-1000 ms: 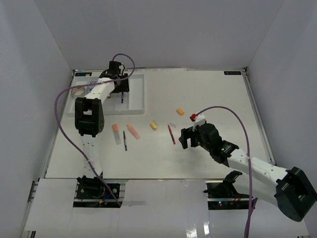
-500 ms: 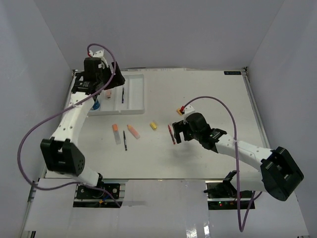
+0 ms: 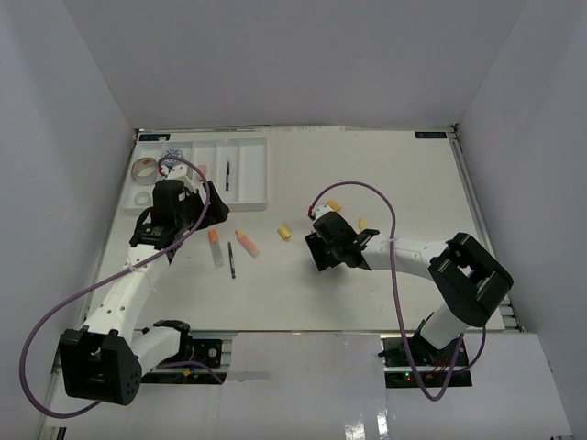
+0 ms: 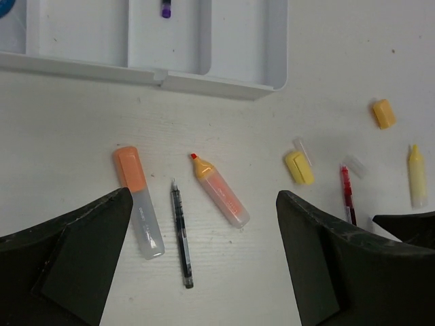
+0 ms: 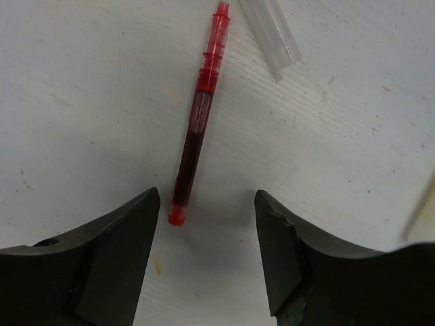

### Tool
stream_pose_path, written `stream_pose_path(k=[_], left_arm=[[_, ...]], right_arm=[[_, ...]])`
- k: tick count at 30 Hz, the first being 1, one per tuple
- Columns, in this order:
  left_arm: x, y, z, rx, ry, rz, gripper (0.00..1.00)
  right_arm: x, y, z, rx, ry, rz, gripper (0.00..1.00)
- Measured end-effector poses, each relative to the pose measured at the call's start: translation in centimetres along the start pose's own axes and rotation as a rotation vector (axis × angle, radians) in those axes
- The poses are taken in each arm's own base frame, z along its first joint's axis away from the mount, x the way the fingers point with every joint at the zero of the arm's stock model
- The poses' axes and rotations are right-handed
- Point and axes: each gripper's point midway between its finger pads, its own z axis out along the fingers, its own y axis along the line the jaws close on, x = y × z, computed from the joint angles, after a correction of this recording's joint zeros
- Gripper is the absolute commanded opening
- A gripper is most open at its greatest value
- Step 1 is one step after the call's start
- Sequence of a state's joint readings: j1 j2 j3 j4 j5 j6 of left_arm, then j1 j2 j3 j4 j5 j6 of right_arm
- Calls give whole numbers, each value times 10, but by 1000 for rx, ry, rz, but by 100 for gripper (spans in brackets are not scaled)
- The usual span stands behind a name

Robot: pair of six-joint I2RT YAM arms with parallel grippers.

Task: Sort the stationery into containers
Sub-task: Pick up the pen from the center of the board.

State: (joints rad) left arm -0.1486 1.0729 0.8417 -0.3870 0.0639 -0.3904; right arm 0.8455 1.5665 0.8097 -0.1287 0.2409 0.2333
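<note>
Red and translucent, a thin plastic pen [image 5: 197,129] lies slanted up the middle of the right wrist view on the white table [image 5: 81,81]. Its lower end sits between the dark fingers [image 5: 115,258] of the right gripper [image 5: 207,204], whose jaws stand partly apart astride that end. The end lies just beside the finger at lower left of that frame, and whether they touch is hard to tell. A clear plastic cap [image 5: 270,37] rests at the top of the frame, near the pen's tip. The left gripper [image 4: 202,224] hangs with jaws spread wide, gripping nothing, over an orange-capped clear marker [image 4: 139,204], a thin dark pen [image 4: 181,234] and an orange highlighter [image 4: 219,199], which lie side by side but apart in the middle of the left wrist view. Right of them lies a yellow highlighter cap [image 4: 299,167]. A white compartmented plastic tray [image 4: 224,85] runs along the top of that frame. In the overhead view a second dark pen [image 3: 227,174] lies in one of its compartments, and a brownish tape roll [image 3: 144,168] sits at the tray's left.
</note>
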Motion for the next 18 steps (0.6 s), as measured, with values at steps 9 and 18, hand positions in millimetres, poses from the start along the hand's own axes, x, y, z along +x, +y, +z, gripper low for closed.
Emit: stream_pose_path(k=[9,18], left_arm=[[10,-6,-2,50,4,-18,97],[10,-11,-2,80,7,-24,97]], right_arm=[[-7,11,13,45,12,-24,36],[-6,17,12,51,9,-32,11]])
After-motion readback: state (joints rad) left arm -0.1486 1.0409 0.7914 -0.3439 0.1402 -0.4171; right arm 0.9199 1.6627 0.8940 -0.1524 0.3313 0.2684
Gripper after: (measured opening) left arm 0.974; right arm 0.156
